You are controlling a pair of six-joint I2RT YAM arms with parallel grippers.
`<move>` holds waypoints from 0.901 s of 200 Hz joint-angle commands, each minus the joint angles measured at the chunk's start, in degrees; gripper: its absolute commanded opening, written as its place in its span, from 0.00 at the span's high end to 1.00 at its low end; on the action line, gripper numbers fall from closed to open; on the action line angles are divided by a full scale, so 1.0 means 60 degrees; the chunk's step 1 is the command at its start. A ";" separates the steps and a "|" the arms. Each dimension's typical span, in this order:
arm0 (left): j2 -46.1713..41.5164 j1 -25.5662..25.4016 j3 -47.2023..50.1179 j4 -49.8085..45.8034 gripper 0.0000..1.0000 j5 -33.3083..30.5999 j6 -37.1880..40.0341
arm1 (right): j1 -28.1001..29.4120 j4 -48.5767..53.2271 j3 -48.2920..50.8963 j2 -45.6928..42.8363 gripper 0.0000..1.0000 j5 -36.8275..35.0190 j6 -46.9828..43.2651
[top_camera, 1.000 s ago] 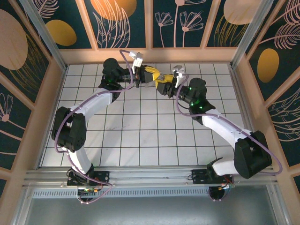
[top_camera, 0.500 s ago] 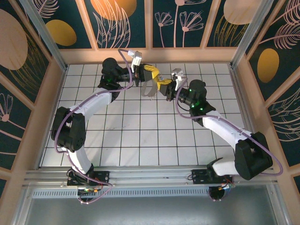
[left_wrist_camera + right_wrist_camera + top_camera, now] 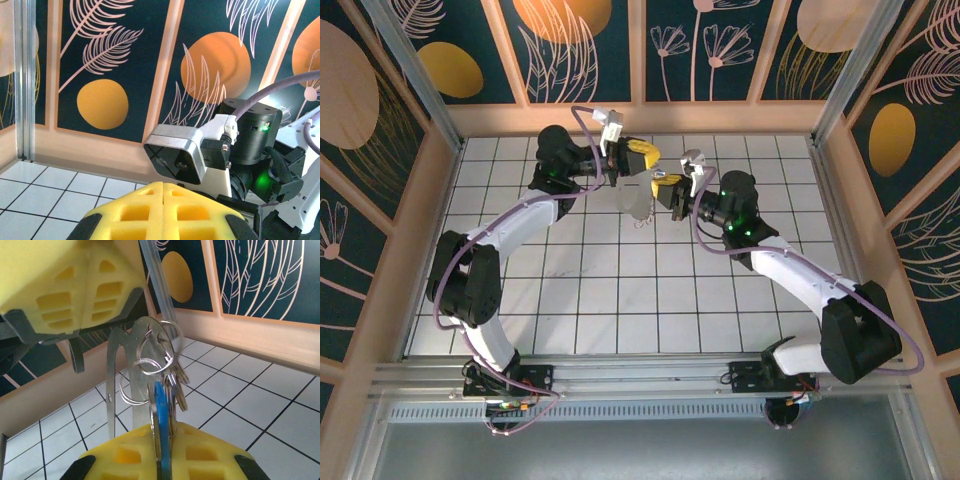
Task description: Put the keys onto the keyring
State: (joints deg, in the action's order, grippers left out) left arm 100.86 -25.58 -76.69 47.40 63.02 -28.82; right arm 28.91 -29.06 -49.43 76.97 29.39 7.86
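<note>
right wrist | right fingers [image 3: 210,462] pinch blue key [image 3: 161,410], left fingers [image 3: 65,285] shut on nothing | risk: thin key may twist in the grip and miss the loop

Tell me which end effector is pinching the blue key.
The right end effector: its yellow pads are shut on the blue key. The left end effector is shut and empty.

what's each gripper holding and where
Right gripper pinches the blue-headed silver key by its head; left gripper holds nothing, shut near the silvery D-shaped keyring.
</note>
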 commanded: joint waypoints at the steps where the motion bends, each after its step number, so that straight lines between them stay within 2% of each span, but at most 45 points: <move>1: -0.0365 -0.0045 0.0132 0.0374 1.00 -0.0084 -0.0006 | -0.0078 -0.0343 -0.0313 -0.0056 1.00 -0.0093 0.0102; 23: -0.0636 -0.0050 0.0291 -0.0061 1.00 -0.0733 0.0427 | -0.0169 -0.0270 -0.0295 -0.0106 1.00 -0.0093 0.0083; 41: -0.0819 -0.0043 0.0452 -0.0149 0.88 -0.0992 0.0627 | -0.0212 -0.0240 -0.0269 -0.0164 1.00 -0.0093 0.0064; 47: -0.0854 -0.0043 0.0482 -0.0150 0.80 -0.1049 0.0642 | -0.0209 -0.0226 -0.0263 -0.0172 1.00 -0.0118 0.0042; 77: -0.1222 -0.0043 0.0694 -0.0415 0.57 -0.1480 0.1008 | -0.0271 -0.0110 -0.0264 -0.0201 1.00 -0.0188 -0.0043; 108: -0.1575 -0.0043 0.0956 -0.1087 0.39 -0.1897 0.1474 | -0.0347 -0.0093 -0.0258 -0.0181 1.00 -0.0360 -0.0066; 157: -0.1721 -0.0043 0.1198 -0.1469 0.33 -0.2810 0.0842 | -0.0423 -0.0043 -0.0349 -0.0028 1.00 -0.0438 -0.0129; 180: -0.1791 -0.0043 0.1043 -0.2338 0.31 -0.3326 0.1363 | -0.0447 0.0117 -0.0401 -0.0011 1.00 -0.0344 -0.0293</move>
State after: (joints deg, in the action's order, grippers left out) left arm 92.09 -25.69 -70.06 38.37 47.83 -22.68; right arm 26.70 -27.94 -49.47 76.99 27.03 7.70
